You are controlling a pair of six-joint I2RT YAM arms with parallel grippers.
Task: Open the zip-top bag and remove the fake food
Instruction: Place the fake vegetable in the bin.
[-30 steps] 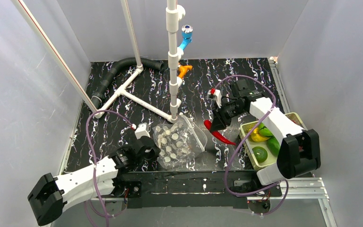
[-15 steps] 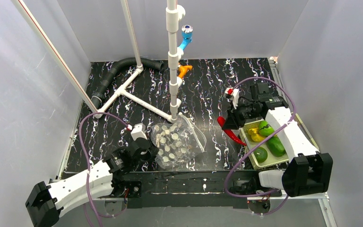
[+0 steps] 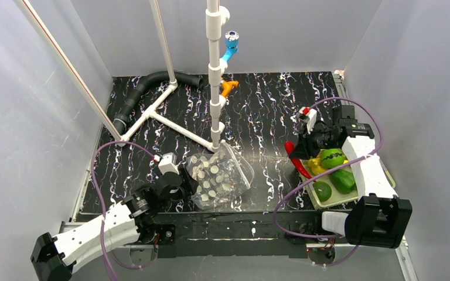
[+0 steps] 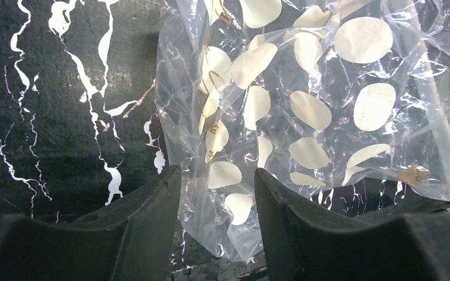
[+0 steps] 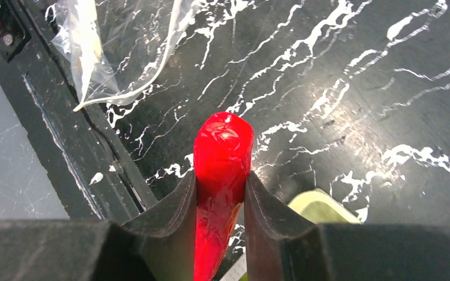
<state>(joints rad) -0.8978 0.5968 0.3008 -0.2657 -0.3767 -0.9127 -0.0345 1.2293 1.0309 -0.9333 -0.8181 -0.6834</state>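
The zip-top bag (image 3: 220, 175), clear with whitish dots, lies on the black marbled table near the front edge. My left gripper (image 3: 183, 180) is at its left side, open. In the left wrist view a loose corner of the bag (image 4: 316, 99) lies between the parted fingers (image 4: 146, 222) without being pinched. My right gripper (image 3: 297, 153) is shut on a glossy red pepper (image 3: 296, 164) of the fake food, at the left rim of the mesh basket (image 3: 340, 203). The right wrist view shows the pepper (image 5: 222, 152) clamped between both fingers. Green pieces (image 3: 331, 157) and a yellow piece (image 3: 315, 168) lie in the basket.
A white pipe frame (image 3: 213, 76) rises behind the bag, with a blue fitting (image 3: 231, 44) and an orange fitting (image 3: 228, 88). A black hose (image 3: 146, 85) curves at the back left. The basket corner (image 5: 319, 205) shows under the right fingers.
My left gripper has opened and let go of the bag, and that arm has drawn back slightly. My right arm has carried the red pepper to the right, up to the basket.
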